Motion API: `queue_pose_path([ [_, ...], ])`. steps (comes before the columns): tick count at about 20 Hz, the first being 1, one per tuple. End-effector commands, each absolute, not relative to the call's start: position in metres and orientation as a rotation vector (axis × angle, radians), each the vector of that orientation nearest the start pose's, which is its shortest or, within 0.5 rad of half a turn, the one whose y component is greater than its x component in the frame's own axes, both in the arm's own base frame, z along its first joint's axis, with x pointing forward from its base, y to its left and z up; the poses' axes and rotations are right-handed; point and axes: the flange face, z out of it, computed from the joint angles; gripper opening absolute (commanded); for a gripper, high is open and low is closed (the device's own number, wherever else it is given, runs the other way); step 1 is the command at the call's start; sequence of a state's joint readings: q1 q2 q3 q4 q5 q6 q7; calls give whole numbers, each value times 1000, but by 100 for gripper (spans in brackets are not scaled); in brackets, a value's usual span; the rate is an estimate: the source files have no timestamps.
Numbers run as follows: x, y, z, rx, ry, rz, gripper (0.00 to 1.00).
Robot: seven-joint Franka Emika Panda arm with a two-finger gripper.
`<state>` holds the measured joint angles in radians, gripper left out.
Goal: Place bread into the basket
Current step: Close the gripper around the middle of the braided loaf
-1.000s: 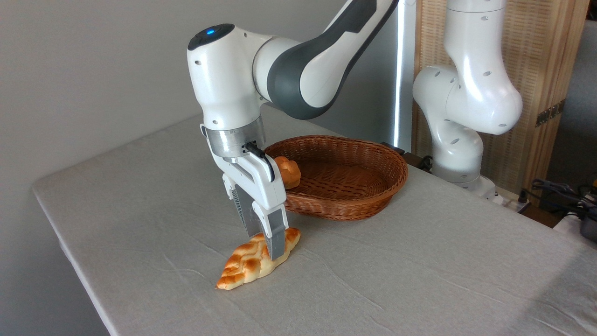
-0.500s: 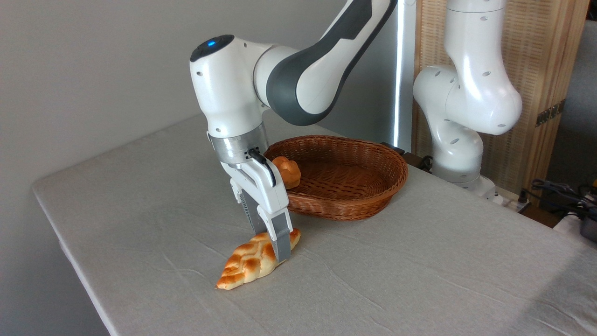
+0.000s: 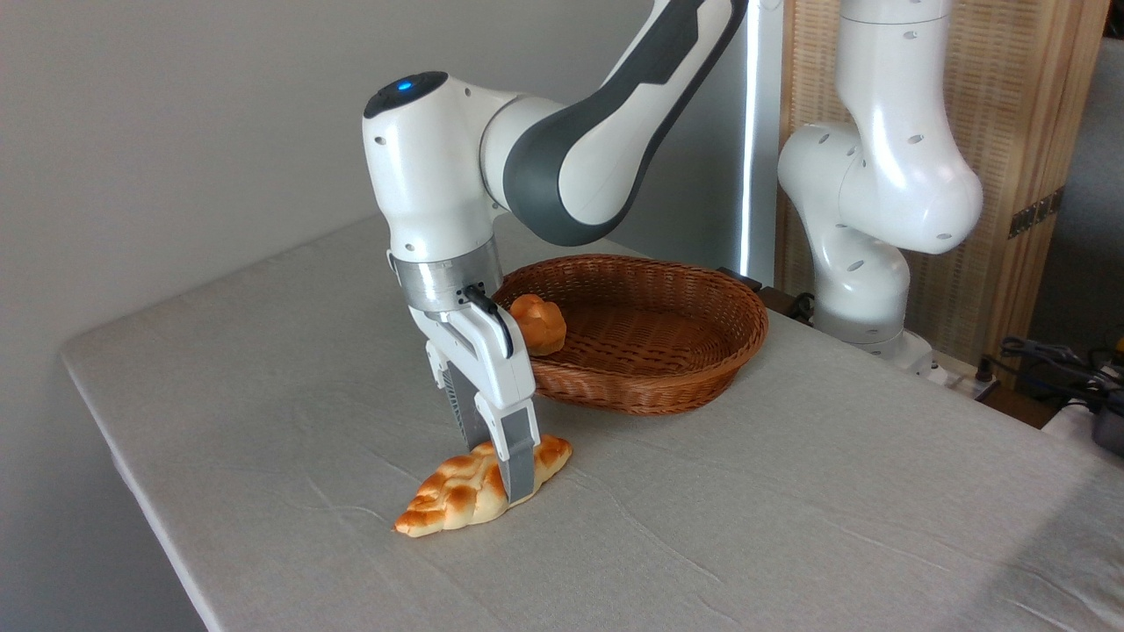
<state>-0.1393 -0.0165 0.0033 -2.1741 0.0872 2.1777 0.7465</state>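
Nearest me, the bread (image 3: 457, 496) lies on the table (image 3: 790, 527), left of centre. My gripper (image 3: 500, 474) straddles its right half, fingers (image 3: 520, 456) open on either side of the loaf. Farther back and to the right sits the basket (image 3: 650, 395), a small bun (image 3: 537, 323) at its left end.

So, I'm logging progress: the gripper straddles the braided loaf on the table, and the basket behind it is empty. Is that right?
Not quite. The basket is not empty: a small round bun sits at its left end, as the camera view shows. The rest holds: the gripper straddles the braided loaf, which lies on the table in front of the basket.
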Motion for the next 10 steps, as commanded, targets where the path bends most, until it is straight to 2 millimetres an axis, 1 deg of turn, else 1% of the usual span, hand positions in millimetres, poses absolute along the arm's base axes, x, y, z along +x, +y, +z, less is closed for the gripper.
queue_pose_path([
  [1,531,-69,398,-2707,1402,-23,99],
  [2,531,-69,398,-2707,1402,-23,97],
  [4,531,-69,398,-2707,1402,-25,69],
  [5,531,-69,398,-2706,1404,-23,61],
  [6,531,-69,398,-2707,1402,-25,50],
  [8,530,-69,398,-2707,1402,-23,43],
  [10,530,-69,399,-2706,1400,-27,43],
])
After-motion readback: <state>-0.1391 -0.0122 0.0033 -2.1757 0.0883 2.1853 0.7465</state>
